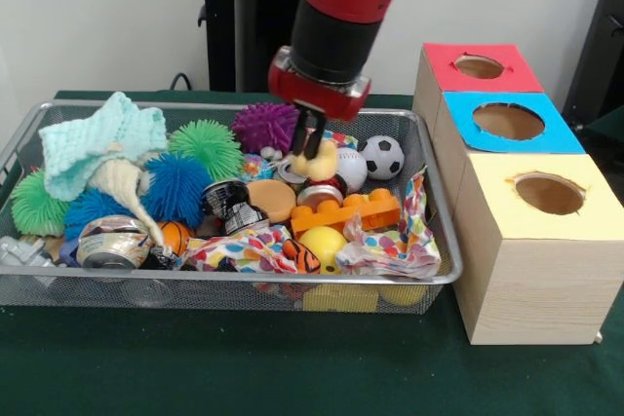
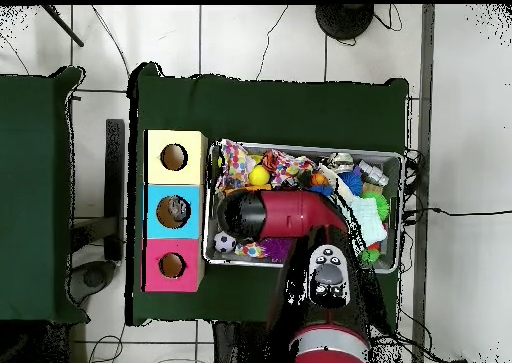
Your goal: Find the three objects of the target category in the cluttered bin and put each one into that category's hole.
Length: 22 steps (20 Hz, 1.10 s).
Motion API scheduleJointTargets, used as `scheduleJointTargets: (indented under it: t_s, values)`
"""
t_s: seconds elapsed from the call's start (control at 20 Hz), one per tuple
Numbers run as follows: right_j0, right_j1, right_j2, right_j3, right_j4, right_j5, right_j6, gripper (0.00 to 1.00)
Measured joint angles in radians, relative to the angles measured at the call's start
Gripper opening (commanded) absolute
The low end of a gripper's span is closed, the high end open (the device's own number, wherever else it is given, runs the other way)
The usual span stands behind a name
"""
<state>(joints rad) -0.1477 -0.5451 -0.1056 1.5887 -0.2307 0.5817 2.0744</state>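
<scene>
Front view: a pale yellow toy (image 1: 319,161) is pinched between the closed fingers of the gripper (image 1: 310,143), just above the clutter in the wire bin (image 1: 429,204), beside a soccer ball (image 1: 383,157). Overhead view: the toy is hidden under the arm (image 2: 290,217), over the bin's box-side half.

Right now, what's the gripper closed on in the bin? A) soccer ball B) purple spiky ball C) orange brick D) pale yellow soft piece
D: in the front view the gripper has its fingers clamped on the pale yellow soft piece, just above the clutter; the soccer ball, orange brick and purple spiky ball sit untouched.
</scene>
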Motion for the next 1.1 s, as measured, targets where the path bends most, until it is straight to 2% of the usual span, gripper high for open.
scheduleJointTargets:
  t_s: [0.6,1.1]
  values:
    - [-0.05,0.076,0.001,-0.059,-0.026,0.0,0.0,0.0]
    - [-0.059,0.093,0.007,-0.089,-0.026,0.0,0.0,0.0]
